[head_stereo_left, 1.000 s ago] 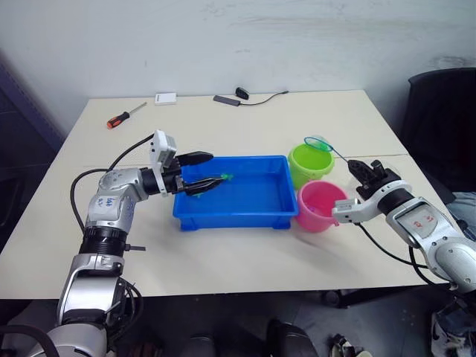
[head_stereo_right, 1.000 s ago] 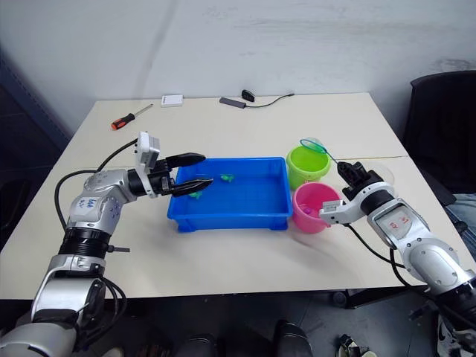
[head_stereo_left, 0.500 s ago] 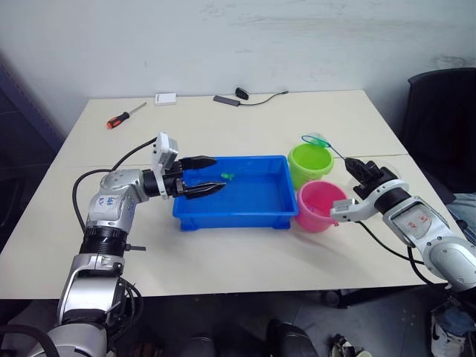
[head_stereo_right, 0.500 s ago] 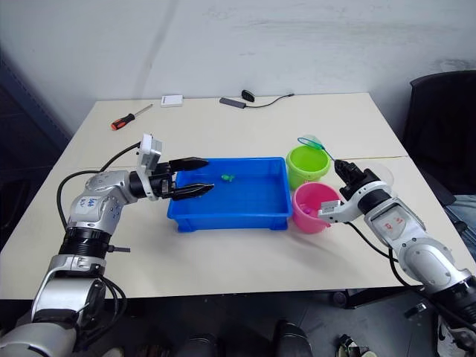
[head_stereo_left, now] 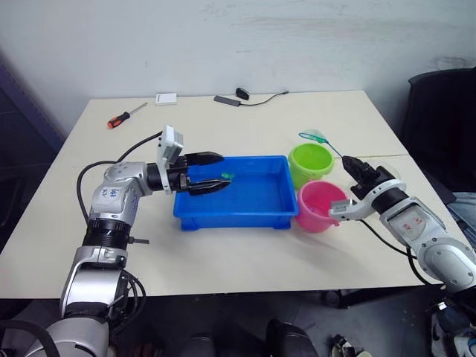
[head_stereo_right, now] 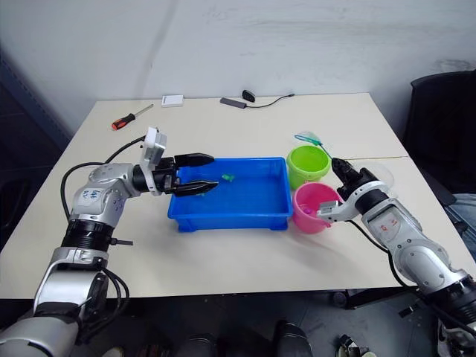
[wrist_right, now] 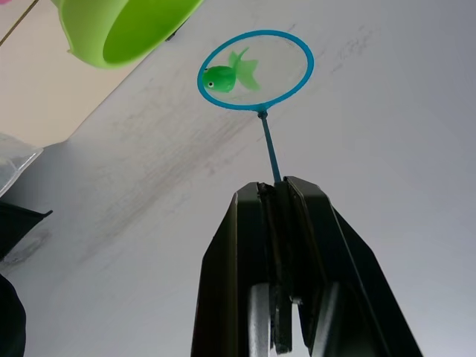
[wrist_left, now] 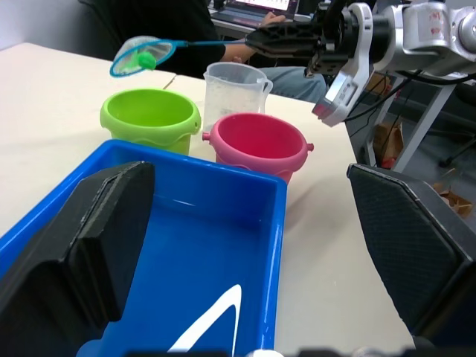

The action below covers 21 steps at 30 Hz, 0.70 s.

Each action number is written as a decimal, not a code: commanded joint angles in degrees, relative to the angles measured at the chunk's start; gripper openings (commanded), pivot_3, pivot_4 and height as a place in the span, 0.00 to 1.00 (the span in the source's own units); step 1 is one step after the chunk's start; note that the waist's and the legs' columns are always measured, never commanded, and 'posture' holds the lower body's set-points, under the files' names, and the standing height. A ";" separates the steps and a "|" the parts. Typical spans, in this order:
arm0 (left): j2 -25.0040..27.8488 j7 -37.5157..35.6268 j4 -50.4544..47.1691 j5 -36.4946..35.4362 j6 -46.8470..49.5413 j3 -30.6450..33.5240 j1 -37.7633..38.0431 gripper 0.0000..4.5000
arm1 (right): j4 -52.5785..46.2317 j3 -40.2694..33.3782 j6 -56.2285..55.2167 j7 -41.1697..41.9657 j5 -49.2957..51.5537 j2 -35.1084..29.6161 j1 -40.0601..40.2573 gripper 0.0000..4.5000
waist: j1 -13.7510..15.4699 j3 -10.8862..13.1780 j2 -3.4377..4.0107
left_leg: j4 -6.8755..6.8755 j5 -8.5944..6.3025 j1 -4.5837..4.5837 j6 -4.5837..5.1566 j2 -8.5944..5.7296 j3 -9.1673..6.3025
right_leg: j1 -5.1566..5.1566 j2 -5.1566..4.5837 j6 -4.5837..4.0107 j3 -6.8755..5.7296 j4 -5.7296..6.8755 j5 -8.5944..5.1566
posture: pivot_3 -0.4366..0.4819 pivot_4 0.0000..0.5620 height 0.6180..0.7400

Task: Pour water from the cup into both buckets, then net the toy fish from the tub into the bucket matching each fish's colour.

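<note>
Beige tabletop (head_stereo_left: 245, 253) against a pale wall is carrying the whole setup. At its middle, the blue tub (head_stereo_left: 256, 212) is sitting with the lime green bucket (head_stereo_left: 310, 162) and the pink bucket (head_stereo_left: 320, 206) just beside its right end, close enough for short transfers.

The right gripper (wrist_right: 281, 195) is pinching the thin stick of the net (wrist_right: 255, 69), fingers clamped together on it. A green toy fish (wrist_right: 219, 76) is lying in the hoop, which is hovering beside the green bucket's far rim, apparently lined up to tip into the matching colour.

The left gripper (head_stereo_left: 207, 172) is hanging spread and empty over the tub's left end, probably steadying or waiting. Another green fish (head_stereo_left: 225, 175) is lying in the tub. The clear measuring jug (wrist_left: 233, 88) is standing behind the pink bucket.

Small red markings on the right forearm are too small to read.
</note>
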 commanded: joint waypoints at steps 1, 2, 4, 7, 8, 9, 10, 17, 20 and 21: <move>-0.35 -0.64 0.67 0.02 -1.52 0.36 -1.97 1.00 | -0.77 -0.79 1.17 -1.32 -2.21 0.74 0.82 0.00 | -0.05 0.00 0.00 | 0.00 0.00 0.00 0.00 0.00 0.00 | 0.01 0.00 0.00 0.00 0.00 0.00 | 0.48 0.27 1.00; -0.38 -0.76 1.16 0.18 -1.91 0.31 -2.34 1.00 | -0.75 -0.84 1.40 -1.47 -2.68 1.00 1.28 0.00 | -0.07 0.00 0.00 | 0.00 0.00 0.00 0.00 0.00 0.01 | 0.00 0.00 0.00 0.00 0.00 0.00 | 0.48 0.27 1.00; -0.46 -0.96 2.17 0.40 -2.56 0.31 -3.15 1.00 | -0.67 -0.92 1.97 -1.80 -3.60 1.65 2.20 0.00 | -0.07 0.00 -0.01 | 0.00 0.00 0.01 0.00 0.01 0.00 | 0.00 0.01 0.01 0.00 0.01 0.00 | 0.48 0.27 1.00; -0.60 -1.38 3.65 0.74 -3.60 0.26 -4.21 1.00 | -0.50 -0.95 2.54 -2.23 -5.00 2.70 2.59 0.00 | -0.05 0.00 -0.01 | 0.04 0.01 0.00 0.00 0.01 -0.01 | 0.00 0.01 0.01 0.00 0.04 0.00 | 0.48 0.27 1.00; -0.67 -1.52 4.20 0.85 -3.93 0.22 -4.66 1.00 | -0.39 -0.86 2.69 -2.33 -5.43 3.00 2.51 0.00 | -0.06 0.00 -0.01 | 0.05 0.01 0.00 -0.01 0.00 0.00 | 0.00 0.01 0.01 0.00 0.04 -0.01 | 0.48 0.27 1.00; -0.78 -1.60 4.65 0.95 -4.17 0.17 -5.03 1.00 | -0.29 -0.75 2.89 -2.53 -6.04 3.20 2.46 0.00 | -0.08 -0.01 -0.02 | 0.07 0.00 0.00 -0.01 0.00 0.00 | 0.00 0.00 0.00 0.01 0.05 0.00 | 0.48 0.27 1.00; -0.91 -1.76 5.13 1.08 -4.49 0.12 -5.44 1.00 | -0.16 -0.64 3.11 -2.80 -6.74 3.37 2.48 0.00 | -0.06 -0.01 -0.01 | 0.08 0.01 0.00 0.00 0.00 0.00 | 0.01 0.01 0.00 0.02 0.06 0.00 | 0.48 0.27 1.00; -1.06 -2.84 7.65 1.50 -6.16 0.25 -6.77 1.00 | 0.18 -0.95 3.79 -3.34 -8.36 4.29 3.78 0.00 | -0.08 -0.01 -0.03 | 0.11 0.01 0.01 0.00 0.00 0.00 | 0.02 0.01 0.00 0.02 0.10 0.00 | 0.48 0.27 1.00; -1.01 -2.99 7.53 1.37 -6.28 0.37 -6.26 1.00 | -0.32 -1.93 3.24 -2.73 -5.63 5.09 3.50 0.00 | -0.11 -0.01 -0.03 | 0.12 0.01 0.00 0.00 0.00 -0.01 | 0.02 0.01 -0.02 0.02 0.11 0.01 | 0.48 0.27 1.00; -0.95 -2.98 7.29 1.32 -6.24 0.42 -5.86 1.00 | -0.89 -2.51 3.11 -1.79 -4.39 5.40 3.18 0.00 | -0.12 -0.01 -0.04 | 0.13 0.01 0.01 0.00 0.00 -0.01 | 0.03 0.01 -0.02 0.02 0.11 0.01 | 0.48 0.27 1.00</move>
